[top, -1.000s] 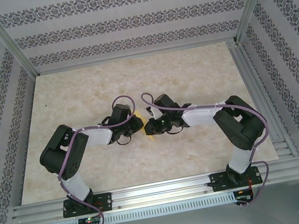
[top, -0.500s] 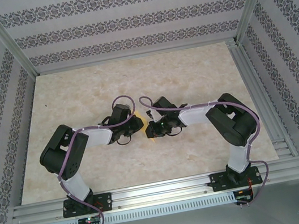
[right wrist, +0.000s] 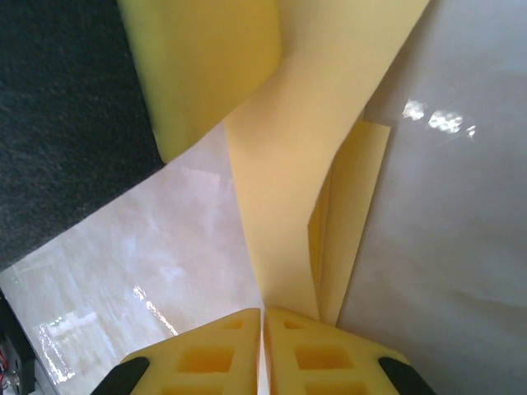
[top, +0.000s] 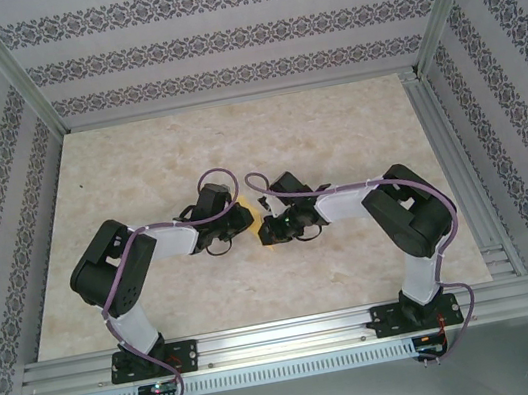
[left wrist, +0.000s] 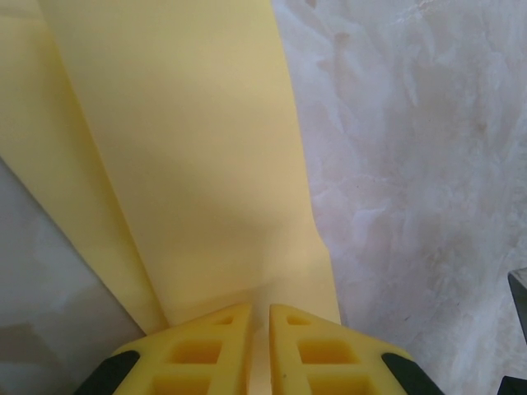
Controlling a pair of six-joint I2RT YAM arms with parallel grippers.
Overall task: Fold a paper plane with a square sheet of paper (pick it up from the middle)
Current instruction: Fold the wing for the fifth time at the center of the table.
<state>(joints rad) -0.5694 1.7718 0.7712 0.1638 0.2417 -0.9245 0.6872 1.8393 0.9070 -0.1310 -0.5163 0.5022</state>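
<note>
Blk/wht arms (top: 165,242) w/ purple cables (top: 211,174)

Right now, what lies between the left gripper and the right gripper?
The yellow paper, partly folded. The left gripper and the right gripper are both slightly open at it, as each wrist view shows; the top view shows yellow in the gap between them.

Bright, even light; glare spots on table (right wrist: 436,117); wrist close-ups soft.

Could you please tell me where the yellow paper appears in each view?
Top external: paper, a sliver at the table's centre.
Left wrist: paper upper left to centre, running down to left gripper.
Right wrist: paper centre, running down into right gripper.
Shared landmark: marble table.
</note>
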